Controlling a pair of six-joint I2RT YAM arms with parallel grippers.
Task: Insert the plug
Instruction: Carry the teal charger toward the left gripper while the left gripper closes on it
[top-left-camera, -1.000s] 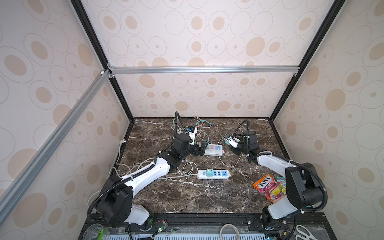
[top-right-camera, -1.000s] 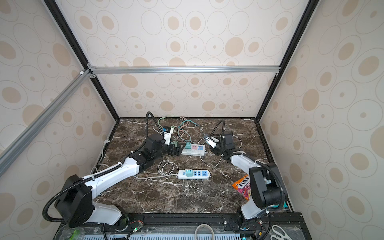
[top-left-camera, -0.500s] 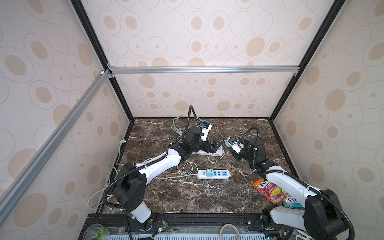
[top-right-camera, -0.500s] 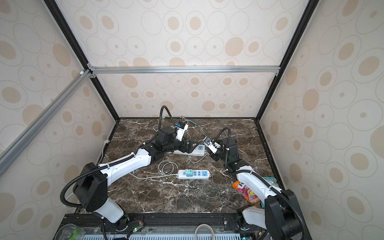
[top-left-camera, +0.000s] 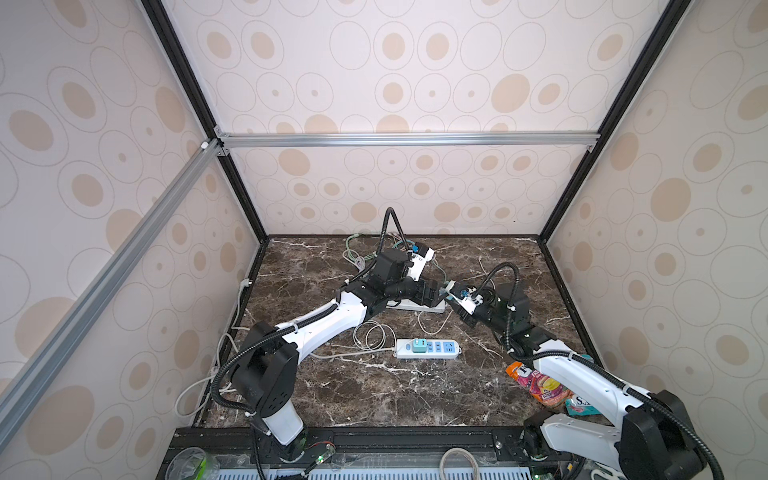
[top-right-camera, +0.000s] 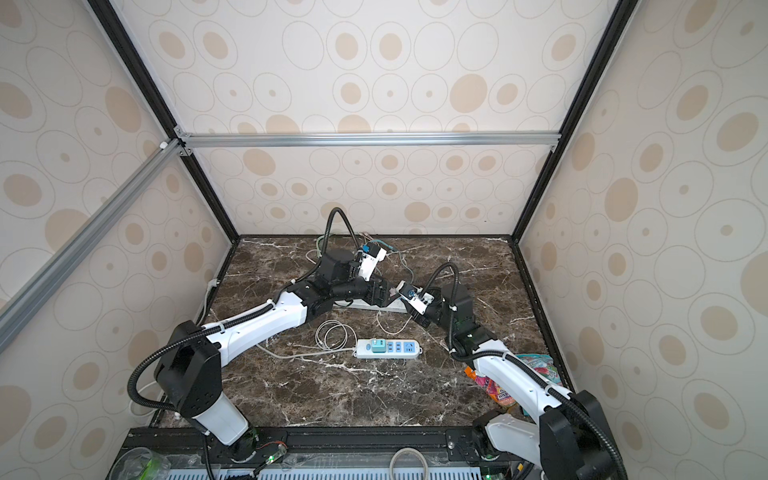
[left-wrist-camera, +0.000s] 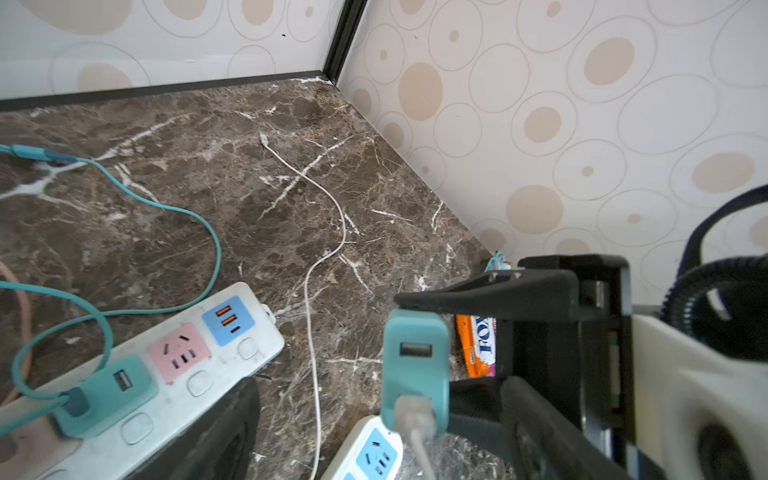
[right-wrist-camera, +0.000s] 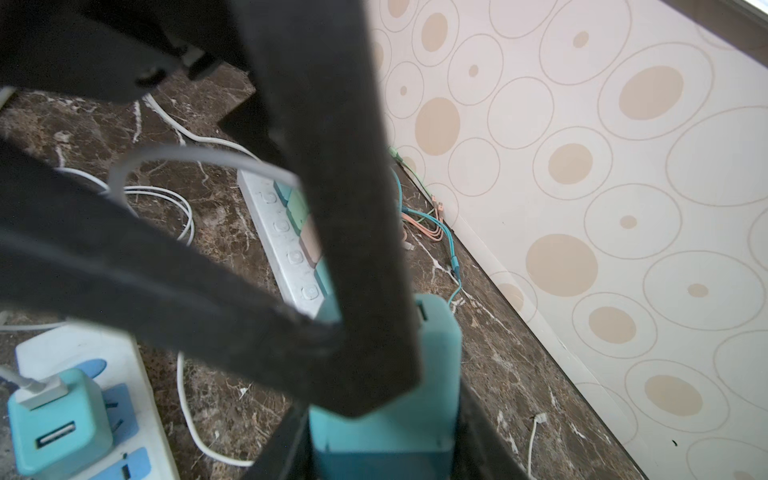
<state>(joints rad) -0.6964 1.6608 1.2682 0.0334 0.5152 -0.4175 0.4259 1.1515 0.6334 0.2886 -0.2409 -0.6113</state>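
White cable (left-wrist-camera: 308, 291) trails past power strip (left-wrist-camera: 174, 374); snack packet (left-wrist-camera: 478, 349) beyond plug (left-wrist-camera: 415, 361).

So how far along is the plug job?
Done: right gripper grips the charger, cable attached. In hand: charger held clear of the far strip, left gripper at that strip. Left: seat it, likely in the pink socket; not inserted yet.

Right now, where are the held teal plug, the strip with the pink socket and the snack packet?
teal plug (left-wrist-camera: 415, 374): left wrist view, front face beside its USB port.
strip with the pink socket (left-wrist-camera: 226, 368): left wrist view, white casing beside the blue block.
snack packet (top-left-camera: 538, 386): a top view, printed front.
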